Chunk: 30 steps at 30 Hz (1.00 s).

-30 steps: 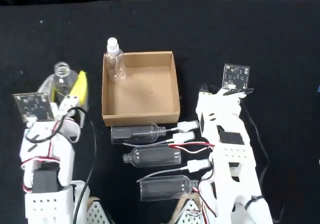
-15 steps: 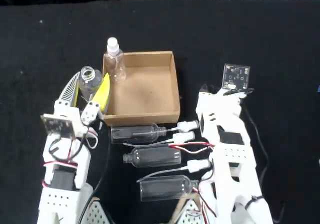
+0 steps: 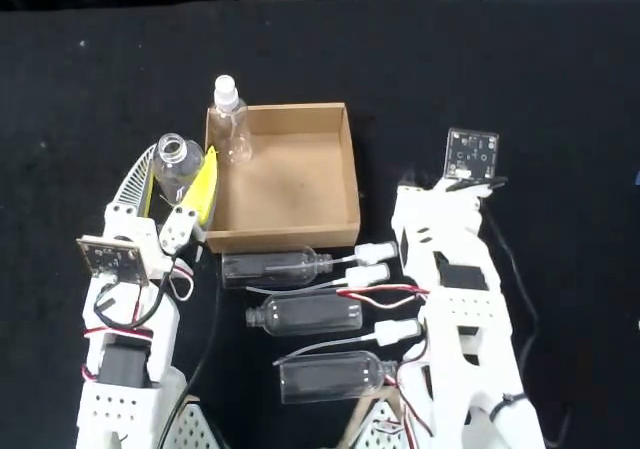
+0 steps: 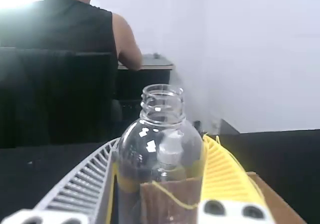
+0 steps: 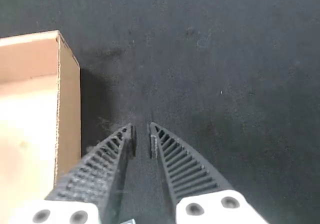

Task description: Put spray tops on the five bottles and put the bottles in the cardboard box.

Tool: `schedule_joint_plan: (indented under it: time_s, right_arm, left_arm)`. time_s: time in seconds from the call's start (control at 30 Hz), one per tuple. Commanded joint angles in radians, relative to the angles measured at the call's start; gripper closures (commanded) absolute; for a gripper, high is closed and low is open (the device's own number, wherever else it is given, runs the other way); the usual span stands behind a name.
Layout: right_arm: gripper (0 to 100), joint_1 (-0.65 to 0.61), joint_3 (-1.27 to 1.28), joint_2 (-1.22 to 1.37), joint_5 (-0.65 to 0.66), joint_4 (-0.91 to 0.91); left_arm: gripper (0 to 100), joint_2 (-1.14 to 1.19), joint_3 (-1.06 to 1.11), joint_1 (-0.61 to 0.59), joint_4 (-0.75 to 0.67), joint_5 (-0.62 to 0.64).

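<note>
So, the delta over the last second is all on the left arm: it swung the open bottle in from well out on the left side of the table to just beside the left wall of the cardboard box, then more or less stopped, with only a small settle in the last half second. Left gripper is pinching that bottle around the body, grey and yellow fingers either side, bottle upright, neck bare with no spray top on it

Right gripper hasn't budged; it sits low over the black table on the right side of the box, fingers all but pressed together with nothing between them

Everything else is unchanged:
- capped bottle upright at the box's back-left corner; can't tell if it's inside the wall or against it
- three bottles lying on their sides in front of the box: near bottle, middle bottle, front bottle
- three loose spray tops by their right ends, next to the right arm

Read: roughly one of five done. Held bottle is now staged near the box but uncapped, so boxing it now would skip a step. More likely it's being presented for capping, which needs the right arm to wake up and fetch a top
</note>
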Motion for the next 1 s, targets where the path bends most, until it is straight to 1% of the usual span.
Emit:
schedule_joint_plan:
  time_s: [0.0, 0.07, 0.13, 0.2, 0.3, 0.37, 0.43, 0.5, 0.6, 0.63, 0.7, 0.77, 0.83, 0.97]
  right_arm:
    - [95.6, 0.018, -0.054, -0.153, 0.003, 0.118]
    - [95.6, 0.015, -0.068, -0.234, 0.035, 0.186]
    - [95.6, 0.015, -0.074, -0.315, 0.135, 0.233]
    - [95.6, 0.012, -0.071, -0.386, 0.195, 0.272]
    - [95.6, -0.044, -0.076, -0.463, 0.239, 0.35]
    - [95.6, -0.101, -0.107, -0.476, 0.305, 0.407]
    - [95.6, -0.127, -0.176, -0.47, 0.362, 0.482]
    - [95.6, -0.129, -0.271, -0.43, 0.365, 0.56]
    - [94.9, -0.13, -0.41, -0.303, 0.373, 0.667]
    - [93.3, -0.13, -0.447, -0.248, 0.374, 0.7]
    - [86.8, -0.13, -0.515, -0.128, 0.404, 0.767]
    - [79.8, -0.13, -0.553, -0.021, 0.508, 0.821]
    - [76.9, -0.13, -0.567, 0.07, 0.617, 0.836]
    - [81.5, -0.129, -0.552, 0.17, 0.747, 0.772]
  left_arm:
    - [97, -0.021, 0.024, -0.099, -0.003, 0.009]
    - [97, -0.02, 0.024, -0.125, 0.003, 0.009]
    - [97, -0.02, 0.024, -0.148, 0.003, 0.006]
    - [97, -0.02, 0.024, -0.17, 0.005, 0.005]
    - [97, -0.02, 0.024, -0.206, 0.005, 0.006]
    - [97, -0.02, 0.024, -0.222, 0.005, 0.008]
    - [97, -0.02, 0.024, -0.22, 0.005, 0.008]
    - [97, -0.02, 0.024, -0.219, 0.005, 0.006]
    - [97, -0.02, 0.024, -0.222, 0.005, 0.006]
    - [97, -0.02, 0.024, -0.222, 0.005, 0.006]
    - [97, -0.02, 0.024, -0.222, 0.005, 0.006]
    - [97, -0.02, 0.024, -0.222, 0.005, 0.006]
    - [97, -0.02, 0.024, -0.222, 0.005, 0.006]
    - [97, -0.02, 0.024, -0.222, 0.005, 0.006]
